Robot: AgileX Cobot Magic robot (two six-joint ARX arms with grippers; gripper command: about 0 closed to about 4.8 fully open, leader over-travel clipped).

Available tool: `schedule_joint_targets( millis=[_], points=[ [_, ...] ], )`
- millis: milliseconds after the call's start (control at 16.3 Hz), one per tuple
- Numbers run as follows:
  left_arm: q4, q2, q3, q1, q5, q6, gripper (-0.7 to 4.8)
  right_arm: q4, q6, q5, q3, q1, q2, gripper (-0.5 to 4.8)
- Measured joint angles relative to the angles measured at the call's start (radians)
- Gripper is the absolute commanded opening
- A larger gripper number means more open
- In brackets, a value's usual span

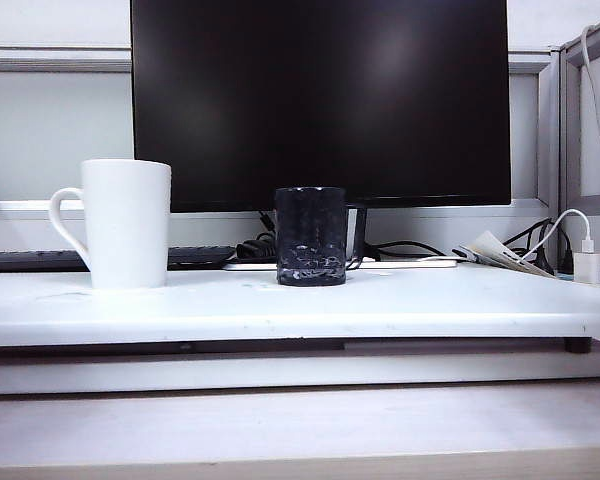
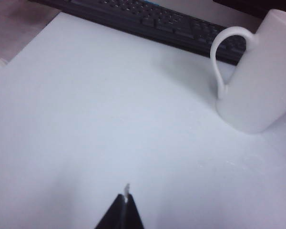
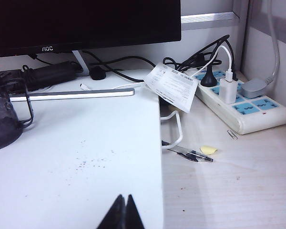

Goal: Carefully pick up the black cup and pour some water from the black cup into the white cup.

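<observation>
The black cup, short, dark and bumpy, stands upright at the middle of the white board; the right wrist view catches it at the picture's edge with its thin handle. The tall white cup stands upright to its left, its looped handle turned away from the black cup, and also shows in the left wrist view. My left gripper is shut and empty over bare board, well short of the white cup. My right gripper is shut and empty near the board's edge, apart from the black cup. Neither gripper appears in the exterior view.
A large dark monitor stands behind the cups. A black keyboard lies behind the white cup. Beside the board on the wooden desk are a power strip with plugs and cables, a paper slip and a pen.
</observation>
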Motion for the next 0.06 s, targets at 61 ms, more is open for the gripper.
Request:
schedule_joint_targets(
  millis=[61],
  points=[
    [0.0,0.0,0.0,0.0,0.0,0.0,-0.05,0.0,0.0,0.0,0.0,0.0,0.0,0.0]
  ],
)
